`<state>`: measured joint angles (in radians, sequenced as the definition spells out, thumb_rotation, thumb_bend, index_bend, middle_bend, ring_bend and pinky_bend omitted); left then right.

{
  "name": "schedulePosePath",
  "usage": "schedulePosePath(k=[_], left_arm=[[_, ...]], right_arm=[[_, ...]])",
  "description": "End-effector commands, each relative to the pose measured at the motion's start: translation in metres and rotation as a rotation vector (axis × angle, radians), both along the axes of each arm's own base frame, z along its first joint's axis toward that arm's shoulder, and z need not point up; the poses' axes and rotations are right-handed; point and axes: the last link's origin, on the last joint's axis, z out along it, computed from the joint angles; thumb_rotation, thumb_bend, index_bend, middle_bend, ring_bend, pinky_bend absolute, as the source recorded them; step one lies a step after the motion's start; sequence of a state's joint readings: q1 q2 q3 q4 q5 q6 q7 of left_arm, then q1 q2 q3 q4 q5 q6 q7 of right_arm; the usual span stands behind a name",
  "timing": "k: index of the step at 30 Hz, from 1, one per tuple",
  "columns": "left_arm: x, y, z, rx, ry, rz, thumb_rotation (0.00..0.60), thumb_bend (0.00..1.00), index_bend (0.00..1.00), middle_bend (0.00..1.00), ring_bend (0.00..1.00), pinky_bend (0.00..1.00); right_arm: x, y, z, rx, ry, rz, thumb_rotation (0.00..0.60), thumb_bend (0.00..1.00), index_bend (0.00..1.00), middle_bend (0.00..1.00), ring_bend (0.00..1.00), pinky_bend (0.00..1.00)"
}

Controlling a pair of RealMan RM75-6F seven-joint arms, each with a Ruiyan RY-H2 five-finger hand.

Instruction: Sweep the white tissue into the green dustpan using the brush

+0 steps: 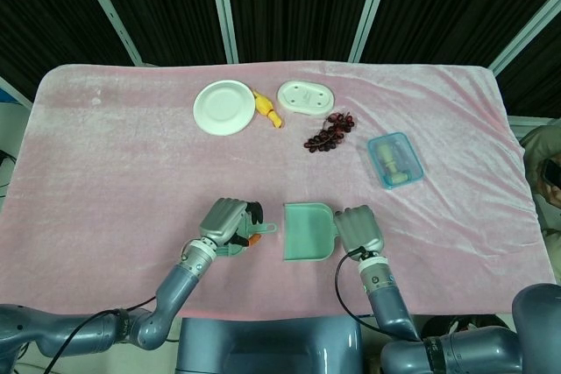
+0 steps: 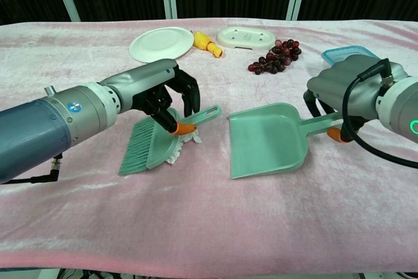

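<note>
My left hand (image 2: 171, 93) (image 1: 230, 221) grips the green brush (image 2: 151, 146) by its handle, bristles down on the pink cloth. The white tissue (image 2: 185, 143) lies mostly hidden under the brush head, with only a bit showing at its right edge. The green dustpan (image 2: 266, 140) (image 1: 307, 231) lies flat to the right, its open mouth facing the brush across a short gap. My right hand (image 2: 339, 86) (image 1: 357, 229) holds the dustpan's handle at the pan's right side.
At the back of the table stand a white plate (image 1: 224, 107), a yellow toy (image 1: 268, 110), a white oval dish (image 1: 306, 96), dark grapes (image 1: 329, 132) and a blue lidded box (image 1: 394, 158). The table's front edge (image 2: 209, 262) lies close below both hands.
</note>
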<state>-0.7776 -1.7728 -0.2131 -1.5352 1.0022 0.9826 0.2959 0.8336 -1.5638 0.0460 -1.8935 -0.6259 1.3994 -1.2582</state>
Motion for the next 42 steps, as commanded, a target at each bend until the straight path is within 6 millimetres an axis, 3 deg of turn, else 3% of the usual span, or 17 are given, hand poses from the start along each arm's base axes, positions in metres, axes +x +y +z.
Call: schedulePosePath(k=[1, 14, 23, 29, 36, 42], left_arm=[[0.012, 0.002, -0.006, -0.004, -0.026, -0.01, 0.6, 0.36, 0.64, 0.67, 0.87, 1.0], [0.071, 0.008, -0.039, -0.025, -0.134, -0.061, 0.6, 0.36, 0.64, 0.67, 0.87, 1.0], [0.114, 0.009, -0.041, -0.001, -0.25, -0.104, 0.6, 0.36, 0.64, 0.67, 0.87, 1.0], [0.112, 0.015, -0.028, 0.029, -0.295, -0.1, 0.6, 0.36, 0.65, 0.67, 0.87, 1.0], [0.094, 0.026, -0.009, 0.066, -0.286, -0.088, 0.6, 0.36, 0.64, 0.67, 0.87, 1.0], [0.074, 0.024, -0.003, 0.059, -0.252, -0.075, 0.6, 0.36, 0.64, 0.67, 0.87, 1.0]], right_arm=[[0.0, -0.001, 0.0, -0.002, 0.0, -0.001, 0.6, 0.49, 0.71, 0.67, 0.67, 0.76], [-0.001, -0.013, 0.006, -0.028, 0.006, -0.014, 0.6, 0.48, 0.71, 0.67, 0.67, 0.76], [-0.003, -0.018, 0.013, -0.042, 0.004, -0.024, 0.6, 0.48, 0.71, 0.67, 0.67, 0.76], [-0.006, -0.017, 0.016, -0.04, 0.011, -0.026, 0.6, 0.48, 0.71, 0.67, 0.67, 0.76], [-0.01, -0.013, 0.016, -0.031, 0.02, -0.027, 0.6, 0.48, 0.71, 0.67, 0.67, 0.76], [-0.012, -0.01, 0.019, -0.026, 0.028, -0.023, 0.6, 0.48, 0.71, 0.67, 0.67, 0.76]])
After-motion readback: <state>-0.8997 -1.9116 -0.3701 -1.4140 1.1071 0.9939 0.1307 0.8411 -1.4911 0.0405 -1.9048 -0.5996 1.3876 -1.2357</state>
